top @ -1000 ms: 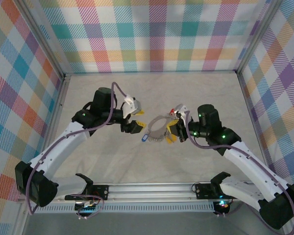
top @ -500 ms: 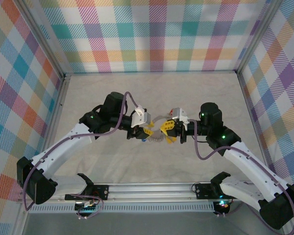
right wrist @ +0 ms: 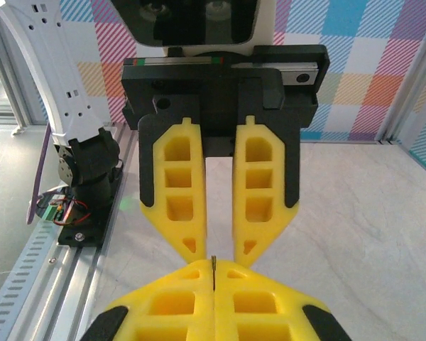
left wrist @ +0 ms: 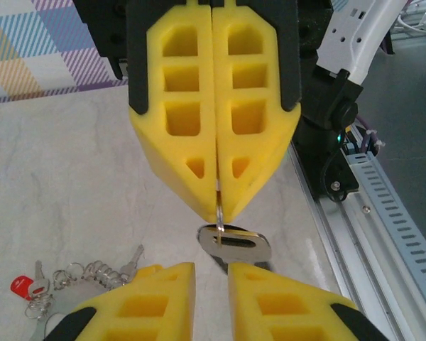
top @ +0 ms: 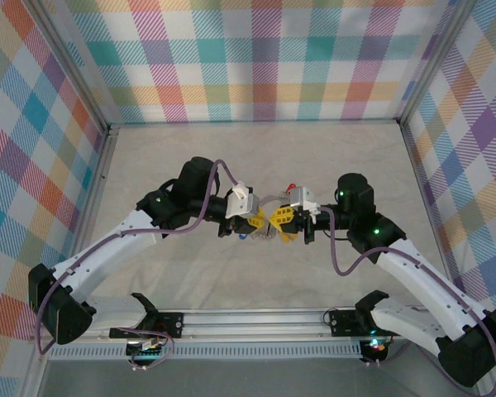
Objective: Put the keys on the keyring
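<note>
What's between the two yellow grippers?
A silver key, between the shut right gripper and the open left gripper, seen in the left wrist view.

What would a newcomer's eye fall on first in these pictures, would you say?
Two yellow grippers meet tip to tip above the table. The right gripper is shut on a thin metal edge, seemingly the keyring, a key hanging from it; the left gripper faces it, open.

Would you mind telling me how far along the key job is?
Done: nothing clearly; whether any key is threaded cannot be told. In hand: the right hand is shut on thin wire, apparently the keyring, a silver key at its tips; the left hand is open opposite. Remaining: the red-tagged key on the table.
</note>
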